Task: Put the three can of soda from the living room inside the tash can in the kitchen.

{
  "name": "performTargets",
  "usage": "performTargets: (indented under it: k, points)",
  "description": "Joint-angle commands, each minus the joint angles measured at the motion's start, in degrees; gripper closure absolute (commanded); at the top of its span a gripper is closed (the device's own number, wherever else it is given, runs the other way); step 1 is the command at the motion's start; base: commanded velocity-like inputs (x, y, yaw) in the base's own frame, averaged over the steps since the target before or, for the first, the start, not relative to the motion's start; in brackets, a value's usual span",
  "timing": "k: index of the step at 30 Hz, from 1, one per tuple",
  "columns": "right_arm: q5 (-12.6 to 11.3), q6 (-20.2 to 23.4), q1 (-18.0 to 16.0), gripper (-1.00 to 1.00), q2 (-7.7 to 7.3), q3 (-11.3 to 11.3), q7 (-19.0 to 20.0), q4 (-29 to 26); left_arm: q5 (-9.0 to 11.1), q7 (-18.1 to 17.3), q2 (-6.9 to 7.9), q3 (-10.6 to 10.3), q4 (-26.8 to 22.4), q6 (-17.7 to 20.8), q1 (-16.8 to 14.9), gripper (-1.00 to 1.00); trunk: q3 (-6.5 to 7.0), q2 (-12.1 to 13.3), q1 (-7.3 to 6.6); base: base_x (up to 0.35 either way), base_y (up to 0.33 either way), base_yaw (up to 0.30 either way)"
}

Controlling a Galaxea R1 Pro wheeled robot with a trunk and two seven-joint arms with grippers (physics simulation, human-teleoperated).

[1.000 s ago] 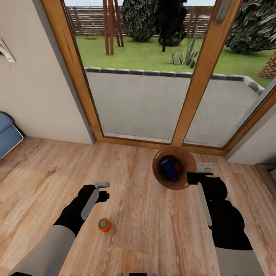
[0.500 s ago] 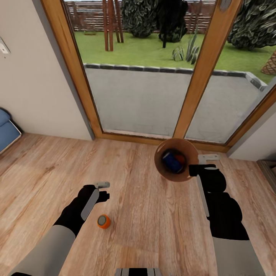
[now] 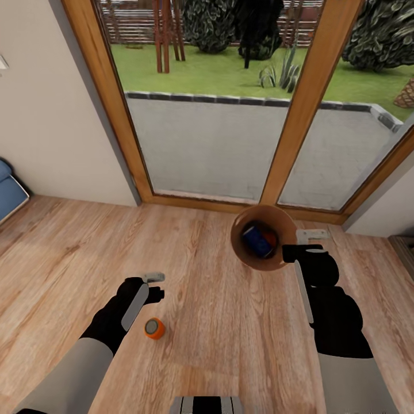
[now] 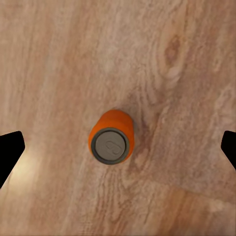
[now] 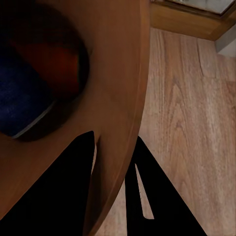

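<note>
Right claw (image 3: 292, 252) pinches trash can (image 3: 261, 237) rim, blue can (image 3: 256, 241) inside; left claw (image 4: 118, 147) spread wide above upright orange can (image 3: 154, 328), lower left, on floor (image 3: 230, 333). Risk: off-centre closing topples can, rolls away.

Plank floor before the wood-framed glass doors

We look at a light wooden plank floor (image 3: 218, 322) running up to the wood-framed glass doors (image 3: 290, 135). Left of the doors stands a plain pale wall (image 3: 54, 115), and at that wall's foot, further left, a corner of the light blue sofa (image 3: 8, 192). Through the doors we see a grey paved terrace (image 3: 201, 149), then a sunlit green lawn (image 3: 213, 72) with dark shrubs (image 3: 230, 23) and a slatted fence behind them.
</note>
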Motion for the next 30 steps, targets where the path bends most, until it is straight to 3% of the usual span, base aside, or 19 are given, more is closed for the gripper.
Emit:
performTargets:
  k: [1,30]
  points:
    - [0.31,0.00,-0.72,1.00,-0.04,0.58,0.17,-0.04,-0.01,0.00,0.00,0.00,0.00,-0.01,0.03,-1.00,-0.18,-0.42,0.22,0.000,0.000,0.000]
    - [0.30,0.00,-1.08,1.00,0.08,2.00,0.25,-0.06,-0.01,-0.09,0.00,0.02,0.08,-0.10,0.00,-1.00,-1.90,-1.22,0.66,0.000,0.000,0.000]
